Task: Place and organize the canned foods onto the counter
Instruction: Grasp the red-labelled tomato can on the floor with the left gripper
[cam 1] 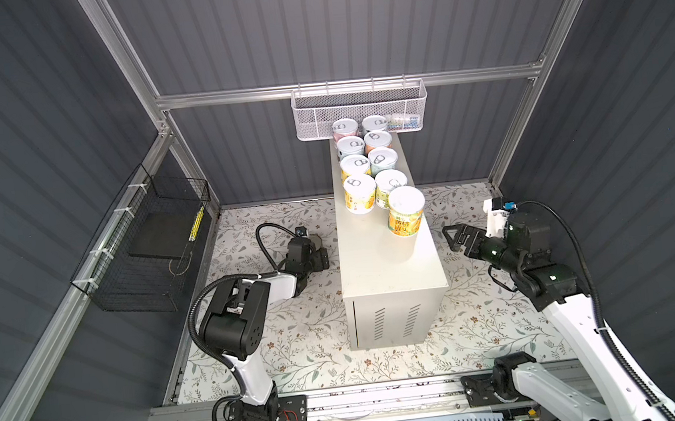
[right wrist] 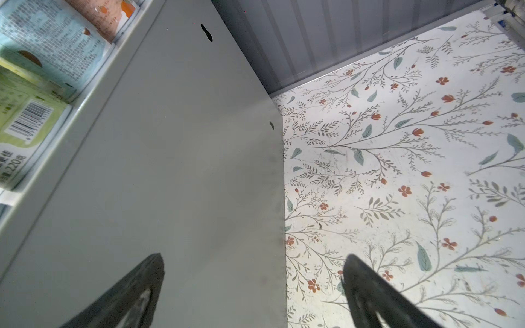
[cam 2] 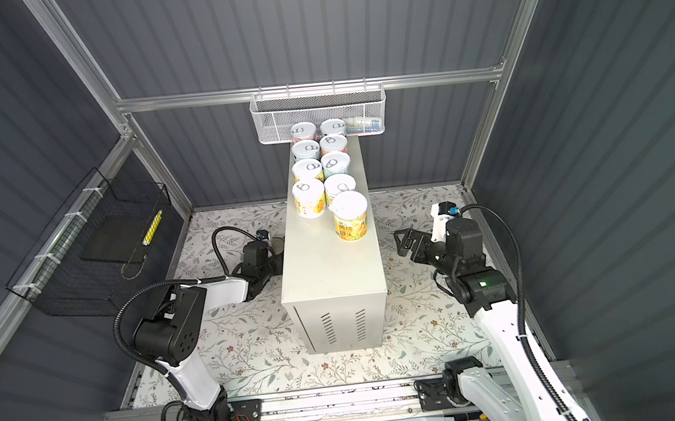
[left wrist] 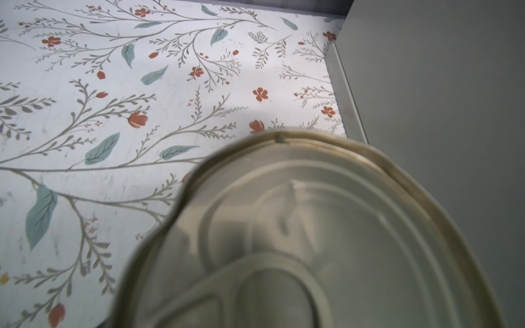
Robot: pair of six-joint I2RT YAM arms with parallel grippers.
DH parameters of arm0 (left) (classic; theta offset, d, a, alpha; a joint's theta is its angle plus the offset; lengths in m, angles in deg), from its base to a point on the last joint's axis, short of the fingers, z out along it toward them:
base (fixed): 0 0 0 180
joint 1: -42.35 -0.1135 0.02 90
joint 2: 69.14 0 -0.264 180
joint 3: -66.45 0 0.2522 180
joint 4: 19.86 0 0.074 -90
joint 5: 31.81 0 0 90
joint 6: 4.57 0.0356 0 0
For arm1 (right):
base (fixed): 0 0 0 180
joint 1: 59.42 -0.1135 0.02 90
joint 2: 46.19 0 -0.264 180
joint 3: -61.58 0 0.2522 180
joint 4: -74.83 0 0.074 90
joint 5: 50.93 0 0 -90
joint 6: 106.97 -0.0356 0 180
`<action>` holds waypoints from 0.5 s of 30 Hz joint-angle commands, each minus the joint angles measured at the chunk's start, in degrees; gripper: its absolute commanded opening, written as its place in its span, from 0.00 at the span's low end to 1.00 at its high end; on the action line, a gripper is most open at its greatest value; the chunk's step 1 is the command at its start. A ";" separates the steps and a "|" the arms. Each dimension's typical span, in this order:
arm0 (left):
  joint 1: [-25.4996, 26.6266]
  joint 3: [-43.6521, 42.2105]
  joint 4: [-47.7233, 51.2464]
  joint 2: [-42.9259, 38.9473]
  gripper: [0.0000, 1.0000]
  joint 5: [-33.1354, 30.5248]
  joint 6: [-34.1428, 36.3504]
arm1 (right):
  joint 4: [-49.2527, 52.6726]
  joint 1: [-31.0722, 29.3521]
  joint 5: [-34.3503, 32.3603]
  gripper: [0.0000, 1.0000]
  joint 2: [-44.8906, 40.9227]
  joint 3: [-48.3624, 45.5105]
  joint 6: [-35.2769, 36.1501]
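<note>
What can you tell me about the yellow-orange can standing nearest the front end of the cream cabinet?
The can is a cylinder with a yellow-and-orange label bearing large Chinese characters. Its top looks plain whitish, with no pull tab showing, unlike the tins behind it. It stands upright on the cream cabinet, near the right edge, heading the right-hand row. It overlaps the next tin in both top views, so contact cannot be judged. The right claw hangs open beside the cabinet, clear of it.
</note>
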 commanded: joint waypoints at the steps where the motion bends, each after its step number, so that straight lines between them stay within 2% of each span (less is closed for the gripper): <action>1: 0.34 1.58 -0.41 1.24 0.87 -1.41 -0.22 | -0.98 0.30 -1.71 0.99 1.36 -0.67 0.52; 7: 0.38 0.37 -1.70 0.47 0.81 -1.14 -0.25 | -3.99 0.64 -4.40 0.99 5.59 -4.71 -0.09; 15: 0.47 0.01 -1.42 -0.55 0.57 1.22 1.51 | -6.40 0.87 -2.38 0.99 11.44 -6.75 -0.58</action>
